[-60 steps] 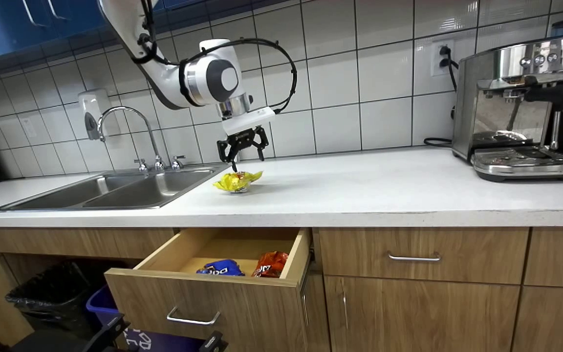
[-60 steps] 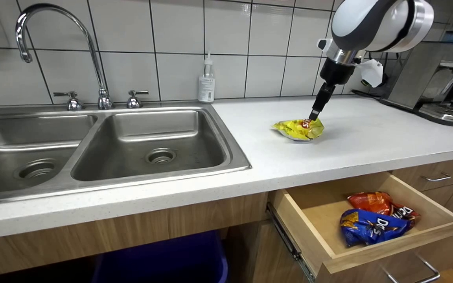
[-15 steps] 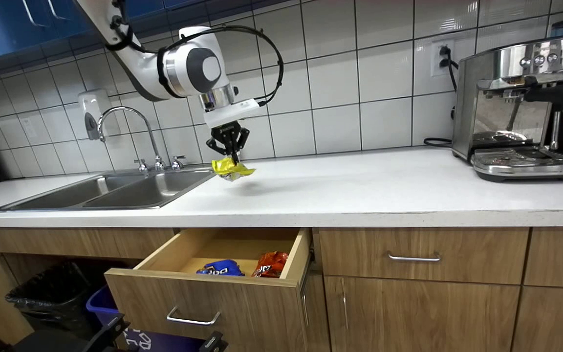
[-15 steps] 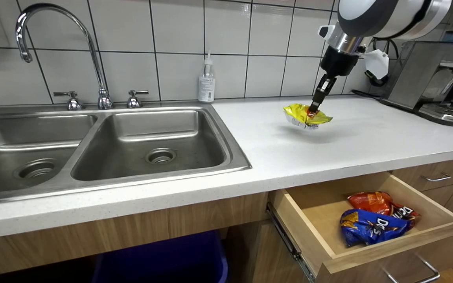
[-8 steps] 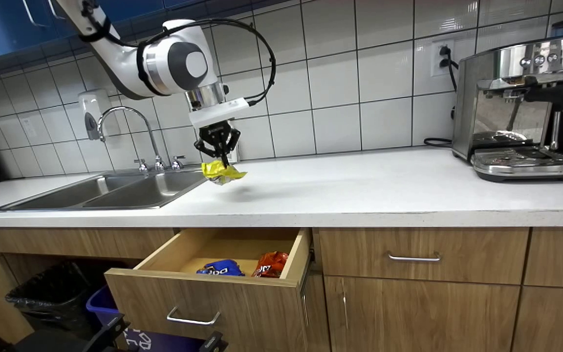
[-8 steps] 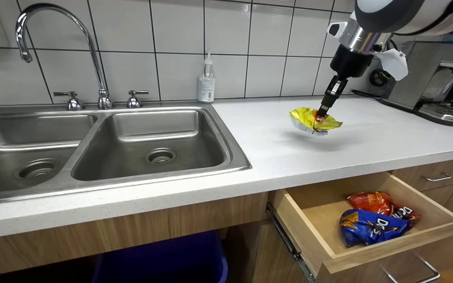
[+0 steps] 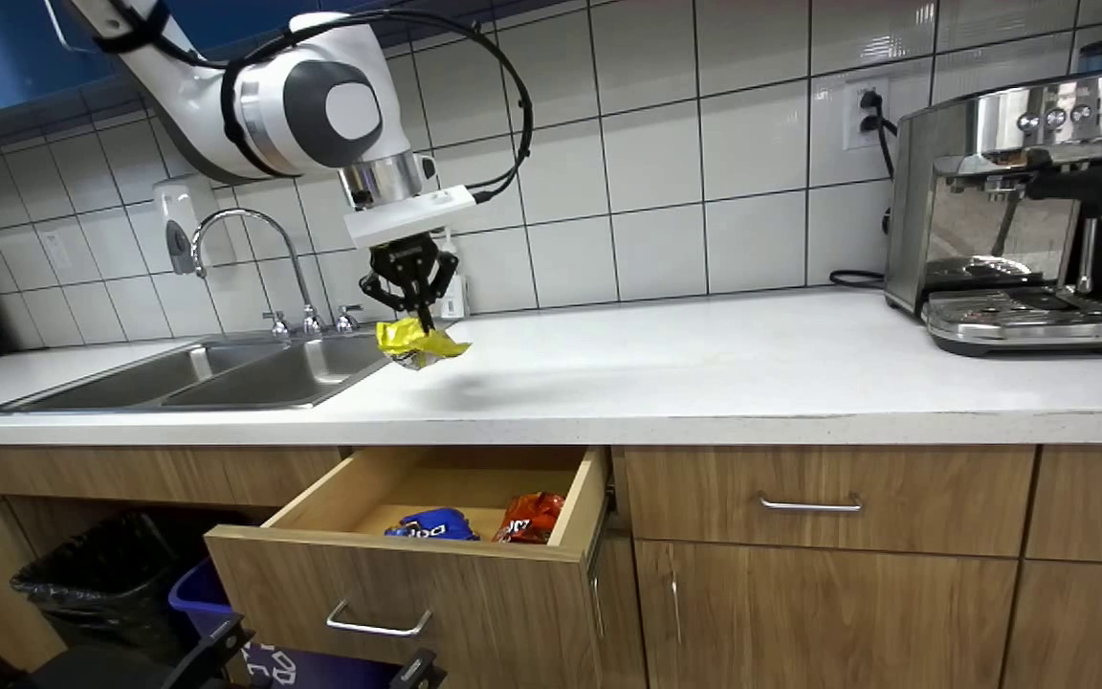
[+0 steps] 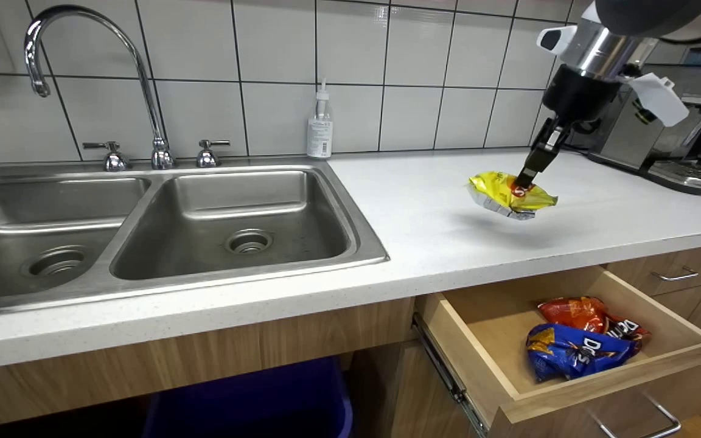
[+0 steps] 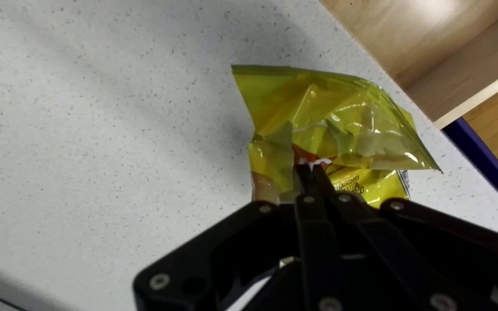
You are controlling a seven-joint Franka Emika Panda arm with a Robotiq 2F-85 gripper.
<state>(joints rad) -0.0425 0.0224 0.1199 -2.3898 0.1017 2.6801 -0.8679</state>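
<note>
Yellow bag (image 9: 327, 125) has risen off the counter (image 8: 411, 237), pinched between the jaws.

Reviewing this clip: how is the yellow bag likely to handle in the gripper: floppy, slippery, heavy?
The yellow bag is probably floppy: it looks creased and gathered where the gripper pinches it. It may be slippery, given the glossy highlights on its surface. It is likely light for its size, as it hangs above the counter from one narrow pinch.
</note>
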